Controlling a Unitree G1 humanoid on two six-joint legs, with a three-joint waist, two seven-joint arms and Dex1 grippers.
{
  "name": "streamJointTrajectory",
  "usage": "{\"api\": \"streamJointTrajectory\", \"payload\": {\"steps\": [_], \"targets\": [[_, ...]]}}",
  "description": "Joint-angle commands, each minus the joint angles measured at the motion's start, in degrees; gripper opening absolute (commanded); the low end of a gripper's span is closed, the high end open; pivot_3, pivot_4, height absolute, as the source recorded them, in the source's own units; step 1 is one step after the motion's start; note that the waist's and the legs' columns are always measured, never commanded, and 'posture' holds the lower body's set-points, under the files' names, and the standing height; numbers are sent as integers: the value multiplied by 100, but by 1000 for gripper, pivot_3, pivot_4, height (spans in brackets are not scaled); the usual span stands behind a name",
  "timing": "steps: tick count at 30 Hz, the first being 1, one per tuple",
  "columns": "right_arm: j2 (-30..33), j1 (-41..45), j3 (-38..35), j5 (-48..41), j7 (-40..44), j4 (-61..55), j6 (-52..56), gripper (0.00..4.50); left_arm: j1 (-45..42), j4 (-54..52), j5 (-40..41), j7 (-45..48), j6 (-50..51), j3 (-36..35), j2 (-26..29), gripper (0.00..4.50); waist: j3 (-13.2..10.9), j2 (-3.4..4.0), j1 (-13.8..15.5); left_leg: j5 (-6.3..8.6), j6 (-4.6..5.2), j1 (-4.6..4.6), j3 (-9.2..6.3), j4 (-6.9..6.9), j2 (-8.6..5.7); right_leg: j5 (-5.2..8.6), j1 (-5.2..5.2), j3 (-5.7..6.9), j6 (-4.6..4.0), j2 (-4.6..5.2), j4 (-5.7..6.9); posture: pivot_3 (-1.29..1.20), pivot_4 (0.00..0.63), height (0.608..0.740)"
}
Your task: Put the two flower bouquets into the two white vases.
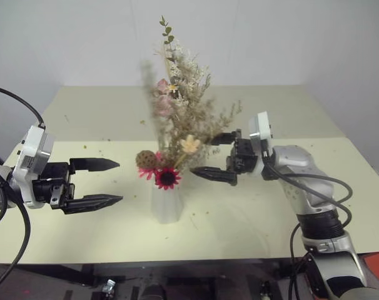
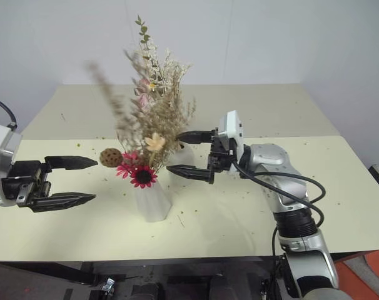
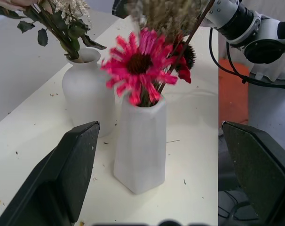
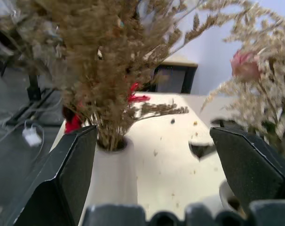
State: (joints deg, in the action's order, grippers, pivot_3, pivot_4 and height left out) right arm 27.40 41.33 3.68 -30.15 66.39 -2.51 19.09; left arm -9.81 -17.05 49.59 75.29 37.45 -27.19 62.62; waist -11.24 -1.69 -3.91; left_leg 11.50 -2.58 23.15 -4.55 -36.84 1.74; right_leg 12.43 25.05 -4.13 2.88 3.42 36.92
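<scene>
A tapered white vase (image 1: 166, 206) stands at the table's middle, holding the tan grass bouquet (image 1: 189, 128) with magenta-red daisies (image 1: 167, 178). Just behind it, the rounded white vase (image 3: 86, 89) holds the pale pink bouquet (image 1: 163, 94) with white sprigs and green leaves. My left gripper (image 1: 119, 182) hovers open to the left of the tapered vase, fingers pointing at it and apart from it. On the other side my right gripper (image 1: 202, 156) is open too, its fingers among the lower stems and blooms beside the vases, gripping nothing.
The cream table (image 1: 83, 237) is scattered with small dried flower crumbs. Its front edge runs just below the vases, and a pale wall stands behind. An orange object (image 1: 374, 259) lies beyond the table's right front corner.
</scene>
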Motion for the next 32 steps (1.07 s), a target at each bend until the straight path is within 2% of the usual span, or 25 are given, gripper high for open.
{"api": "streamJointTrajectory", "payload": {"steps": [1, 9, 16, 23, 32], "targets": [[428, 17, -283, 58, 267, 145, -164, 4465, 104, -139, 66, -3, -8, -353, 52, 4500, 0, 0, -1, 0, 0, 0, 0, 0, 1, 1, 0, 0, -2, 0, 0, 0, 150, 740], [1412, -88, -697, 120, 809, 833, -257, 4465, 521, -371, 143, -164, 88, -767, -44, 4500, 0, 0, -1, 0, 0, -1, 2, 0, 2, 3, 0, 0, -5, -1, -1, 0, 150, 740], [2090, -580, -1027, 365, 862, 1192, -360, 4465, 977, -547, 148, -268, 152, -1249, -149, 4500, 0, 0, -8, 0, 1, -3, 5, 0, 4, 6, 0, -2, -10, -2, -1, 0, 150, 740], [2418, -957, -1269, 322, 827, 1042, -233, 4465, 1194, -502, 114, -321, 104, -1447, -206, 4500, 0, 0, -11, 0, 1, -9, 9, 0, 7, 8, -2, -4, -12, -4, 0, 0, 150, 740], [2498, -1209, -1392, 261, 771, 757, -66, 4465, 1174, -537, 142, -421, 63, -1296, -278, 4500, 0, 0, -7, 0, 0, -10, 10, 0, 8, 9, -3, -4, -14, -5, 2, 0, 150, 740]]}}
